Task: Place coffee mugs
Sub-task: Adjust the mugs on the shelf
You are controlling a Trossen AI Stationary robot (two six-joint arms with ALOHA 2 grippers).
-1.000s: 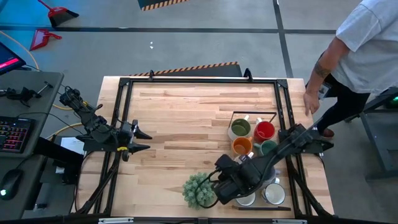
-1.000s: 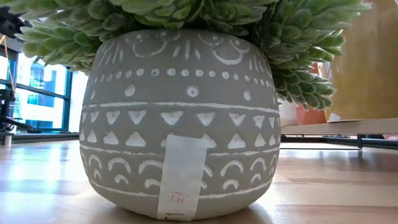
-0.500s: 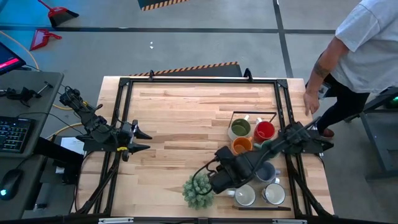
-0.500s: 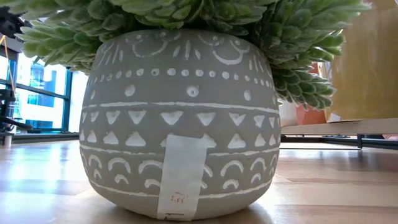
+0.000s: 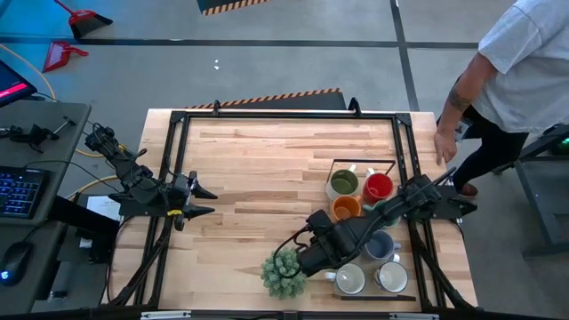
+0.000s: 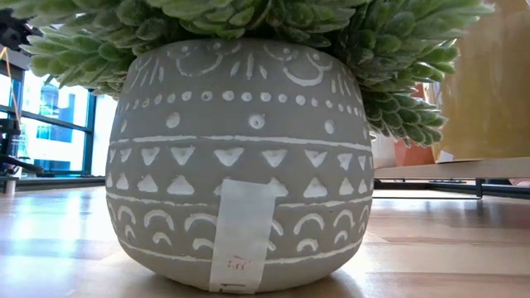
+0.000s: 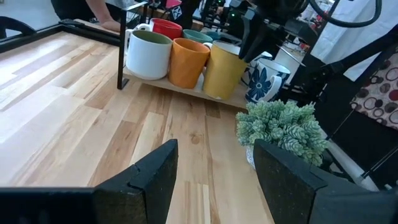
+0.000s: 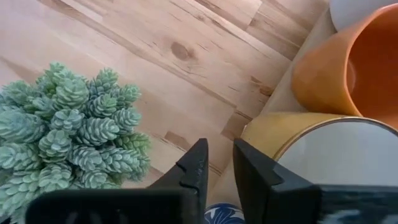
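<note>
The round handled ceramic coffee mugs (image 5: pixel 360 196) cluster on a thin wooden tray (image 7: pixel 186 89) at the right of the pale wooden surface (image 5: pixel 258 169): olive green, red, orange and blue-grey, with two white ones nearest. The right gripper (image 8: pixel 219 167) hovers by a yellow-sided mug (image 8: pixel 311 146), jaws narrowly parted, gripping nothing. Just left sits the spiky green plant (image 5: pixel 284 271). The left gripper (image 7: pixel 214 168) waits half open at the left edge.

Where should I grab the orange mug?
Probably its rim, from straight above: one of the fingers inside the orange mug, one on the wall facing the open table. It stands upright, mouth up, with the olive mug close beside it.
</note>
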